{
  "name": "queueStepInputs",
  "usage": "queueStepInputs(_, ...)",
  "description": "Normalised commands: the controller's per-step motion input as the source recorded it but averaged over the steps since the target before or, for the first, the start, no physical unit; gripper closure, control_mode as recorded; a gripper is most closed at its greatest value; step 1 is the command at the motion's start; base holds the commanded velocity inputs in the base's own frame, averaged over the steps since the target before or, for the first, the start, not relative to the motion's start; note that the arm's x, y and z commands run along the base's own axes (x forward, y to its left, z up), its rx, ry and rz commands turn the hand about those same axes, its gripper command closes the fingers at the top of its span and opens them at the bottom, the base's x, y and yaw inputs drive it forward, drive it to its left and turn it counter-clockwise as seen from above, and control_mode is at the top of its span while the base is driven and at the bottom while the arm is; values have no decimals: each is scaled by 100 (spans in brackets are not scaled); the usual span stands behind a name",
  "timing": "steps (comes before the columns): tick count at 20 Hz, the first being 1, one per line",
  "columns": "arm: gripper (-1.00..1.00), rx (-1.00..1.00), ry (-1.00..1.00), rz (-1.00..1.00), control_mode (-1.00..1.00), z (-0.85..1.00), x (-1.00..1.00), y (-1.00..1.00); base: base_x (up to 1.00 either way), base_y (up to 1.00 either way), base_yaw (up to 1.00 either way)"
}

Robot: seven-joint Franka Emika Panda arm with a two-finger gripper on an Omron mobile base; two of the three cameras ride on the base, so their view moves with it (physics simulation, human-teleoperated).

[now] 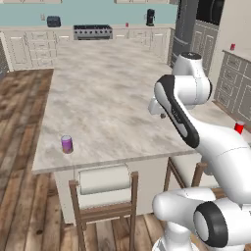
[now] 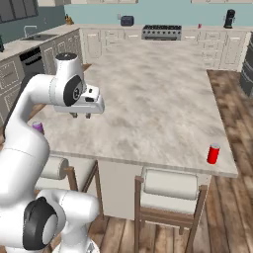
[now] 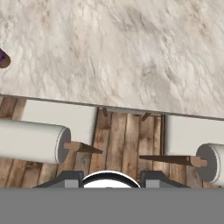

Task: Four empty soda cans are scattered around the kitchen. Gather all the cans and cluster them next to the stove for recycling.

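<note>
A: So how far along is this? The stove (image 1: 92,32) sits at the far wall, with one red can (image 1: 127,24) on the counter just right of it.

B: Barely started, I'd guess. The purple can (image 1: 66,144) stands at the island's (image 1: 108,93) near left edge, another red can (image 2: 213,153) at its near right corner. The gripper (image 2: 81,114) hovers over the island, jaws open and empty.

A: And a fourth (image 1: 232,47) on the right-hand counter.

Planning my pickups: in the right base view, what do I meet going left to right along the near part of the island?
Purple can → claw → red can.
</note>
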Motion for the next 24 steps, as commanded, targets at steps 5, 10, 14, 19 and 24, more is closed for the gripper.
queueStepInputs(5,-100,0,0,0,100,0,0,0,-9,-18,2)
queueStepInputs(10,-100,0,0,0,100,0,0,0,-25,-67,0)
queueStepInputs(14,-100,0,0,0,100,0,0,0,-42,-86,0)
queueStepInputs(19,-100,0,0,0,100,0,0,0,-44,-86,-3)
queueStepInputs(24,-100,0,0,0,100,0,0,0,-31,-80,-8)
